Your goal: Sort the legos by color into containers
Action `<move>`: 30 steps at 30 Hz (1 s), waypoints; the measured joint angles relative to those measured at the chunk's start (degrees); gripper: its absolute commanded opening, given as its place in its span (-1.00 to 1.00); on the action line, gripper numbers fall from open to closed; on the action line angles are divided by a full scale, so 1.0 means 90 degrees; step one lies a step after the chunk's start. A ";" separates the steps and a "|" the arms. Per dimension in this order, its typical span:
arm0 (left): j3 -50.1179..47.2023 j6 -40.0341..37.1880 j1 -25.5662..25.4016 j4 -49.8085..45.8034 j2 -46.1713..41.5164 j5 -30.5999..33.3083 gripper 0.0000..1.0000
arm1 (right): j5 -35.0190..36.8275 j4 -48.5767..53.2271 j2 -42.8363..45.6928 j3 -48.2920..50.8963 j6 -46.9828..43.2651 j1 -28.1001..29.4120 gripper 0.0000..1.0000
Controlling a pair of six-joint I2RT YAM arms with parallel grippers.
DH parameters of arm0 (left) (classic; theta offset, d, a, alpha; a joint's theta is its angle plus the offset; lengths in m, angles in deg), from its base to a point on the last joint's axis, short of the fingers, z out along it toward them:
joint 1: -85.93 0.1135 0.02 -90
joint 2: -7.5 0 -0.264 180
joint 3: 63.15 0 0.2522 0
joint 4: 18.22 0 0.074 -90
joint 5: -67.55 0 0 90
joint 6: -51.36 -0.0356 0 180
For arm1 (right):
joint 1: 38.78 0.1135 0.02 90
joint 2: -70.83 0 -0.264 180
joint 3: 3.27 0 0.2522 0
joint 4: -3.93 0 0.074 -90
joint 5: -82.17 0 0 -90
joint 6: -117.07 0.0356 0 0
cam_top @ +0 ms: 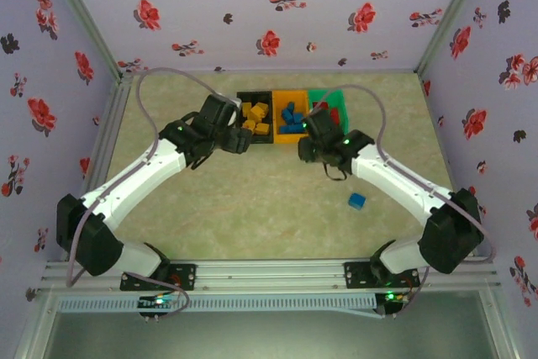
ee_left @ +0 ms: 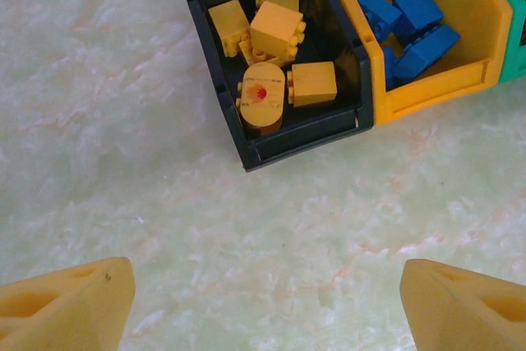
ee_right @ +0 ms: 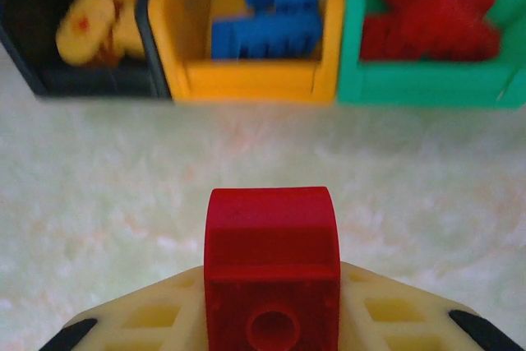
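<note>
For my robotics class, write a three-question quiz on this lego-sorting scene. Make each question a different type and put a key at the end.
1. Multiple choice: which bin holds the blue bricks? A black, B orange, C green.
2. True or false: the right gripper is shut on a red brick.
3. Fill in the blank: the loose brick lying on the table is ____ in colour.
Key: 1 B, the orange bin; 2 true; 3 blue.
</note>
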 measured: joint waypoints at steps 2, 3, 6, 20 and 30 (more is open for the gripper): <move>-0.0029 0.0000 -0.0012 -0.0002 -0.0010 0.0000 0.69 | 0.0017 -0.0100 -0.0012 -0.0248 -0.0151 -0.0299 -0.31; -0.0039 0.0000 -0.0015 -0.0002 -0.0017 0.0000 0.69 | 0.0015 -0.0172 -0.0044 -0.0352 -0.0209 -0.0461 -0.31; -0.0056 0.0000 -0.0032 -0.0005 -0.0051 0.0000 0.69 | 0.0010 -0.0432 -0.0357 -0.0746 -0.0374 -0.0967 -0.31; -0.0068 -0.0005 -0.0155 -0.0185 -0.0333 -0.0002 0.70 | 0.0061 -0.0391 -0.3075 -0.3551 -0.1365 -0.1999 -0.20; -0.0051 -0.0027 -0.0347 -0.0265 -0.0291 -0.0121 0.77 | 0.0066 0.0262 -0.4048 -0.4699 -0.1644 -0.2130 0.33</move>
